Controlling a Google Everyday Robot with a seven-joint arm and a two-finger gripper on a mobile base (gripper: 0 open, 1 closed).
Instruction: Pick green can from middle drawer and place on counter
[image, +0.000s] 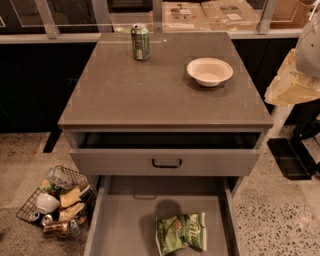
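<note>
A crumpled green foil snack bag (181, 232) lies flat on the floor of the pulled-out middle drawer (125, 225), right of centre near the front. The counter (150, 90) is the grey-brown top of the cabinet above it. My arm, white and cream (295, 75), hangs at the right edge of the view. My gripper (300, 142) is the cream-yellow part at its end, beside the cabinet's right side, well apart from the bag and holding nothing that I can see.
An upright green-and-silver drink can (140, 42) stands at the counter's back. A white bowl (209, 71) sits at its right. The top drawer (166, 161), with a black handle, is slightly open. A wire basket of rubbish (55, 202) is on the floor at left.
</note>
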